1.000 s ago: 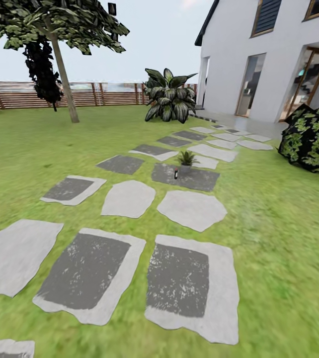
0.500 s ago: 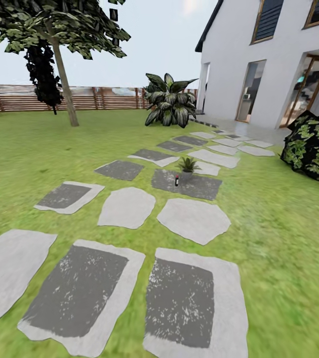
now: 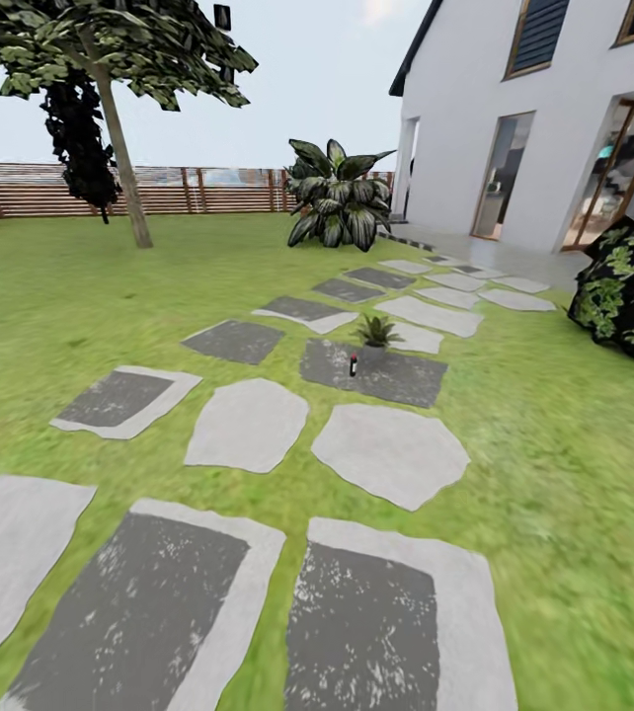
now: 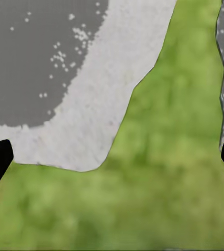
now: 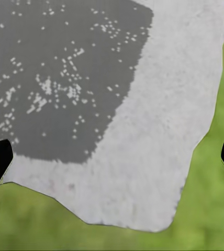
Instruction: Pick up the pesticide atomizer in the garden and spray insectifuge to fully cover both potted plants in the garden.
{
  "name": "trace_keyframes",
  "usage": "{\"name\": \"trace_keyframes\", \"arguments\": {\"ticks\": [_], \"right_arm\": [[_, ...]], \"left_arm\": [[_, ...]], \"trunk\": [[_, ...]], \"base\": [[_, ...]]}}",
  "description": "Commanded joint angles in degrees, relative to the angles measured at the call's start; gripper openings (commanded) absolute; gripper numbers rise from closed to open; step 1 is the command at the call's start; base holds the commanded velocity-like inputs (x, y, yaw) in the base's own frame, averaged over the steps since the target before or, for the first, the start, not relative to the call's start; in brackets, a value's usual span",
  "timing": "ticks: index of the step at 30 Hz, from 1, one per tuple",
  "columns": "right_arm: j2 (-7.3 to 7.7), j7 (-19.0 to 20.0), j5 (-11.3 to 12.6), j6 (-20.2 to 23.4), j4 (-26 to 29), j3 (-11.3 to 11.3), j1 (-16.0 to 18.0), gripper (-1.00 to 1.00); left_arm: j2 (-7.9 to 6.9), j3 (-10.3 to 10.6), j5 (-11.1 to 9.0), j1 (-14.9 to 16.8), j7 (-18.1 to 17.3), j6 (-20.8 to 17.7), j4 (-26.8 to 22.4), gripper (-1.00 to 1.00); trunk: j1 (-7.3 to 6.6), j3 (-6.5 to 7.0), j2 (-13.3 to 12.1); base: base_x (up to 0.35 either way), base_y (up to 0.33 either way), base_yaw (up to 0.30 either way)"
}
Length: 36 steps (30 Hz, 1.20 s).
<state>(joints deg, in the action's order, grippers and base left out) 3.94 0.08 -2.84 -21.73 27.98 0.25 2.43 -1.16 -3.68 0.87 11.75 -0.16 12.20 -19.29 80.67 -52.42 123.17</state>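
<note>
Standing beside potted plant [image 3: 375,331]: atomizer [image 3: 354,365], seemingly unobstructed.

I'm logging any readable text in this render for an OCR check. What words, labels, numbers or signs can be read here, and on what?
No text can be read in these pictures.
The pesticide atomizer, standing on a dark stepping stone beside a potted plant, is too small for any label to be read.
The white house and the wooden fence show no sign or number.
</note>
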Motion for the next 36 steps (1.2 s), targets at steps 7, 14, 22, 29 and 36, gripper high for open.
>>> {"name": "trace_keyframes", "arguments": {"ticks": [7,14,22,29,36], "right_arm": [[0.02,0.0,-0.3,-0.2,0.0,0.0,0.0,1.00],[0.02,0.1,-0.2,-0.2,0.0,0.0,0.0,1.00],[0.02,0.1,-0.2,-0.2,0.0,0.0,0.0,1.00],[-0.07,0.1,-0.2,-0.2,0.1,0.0,0.0,1.00],[-0.07,0.1,-0.2,-0.2,0.1,0.0,0.0,1.00]], "left_arm": [[0.02,-0.2,0.1,0.0,0.0,0.2,0.1,1.00],[0.02,-0.2,0.1,0.0,0.0,0.2,0.1,1.00],[0.02,-0.2,0.1,0.0,0.0,0.2,0.1,1.00],[0.02,-0.2,0.1,0.0,0.0,0.2,0.0,1.00],[0.02,-0.2,0.1,0.0,0.0,0.2,0.1,1.00]], "trunk": [[0.03,-0.05,0.0],[0.03,-0.05,0.0],[0.03,-0.05,0.0],[0.03,-0.05,0.0],[0.03,-0.05,0.0]], "base": [[0.337,0.000,0.000],[0.337,0.000,0.000],[0.337,0.000,0.000],[0.337,0.000,0.000],[0.337,0.000,0.000]]}}
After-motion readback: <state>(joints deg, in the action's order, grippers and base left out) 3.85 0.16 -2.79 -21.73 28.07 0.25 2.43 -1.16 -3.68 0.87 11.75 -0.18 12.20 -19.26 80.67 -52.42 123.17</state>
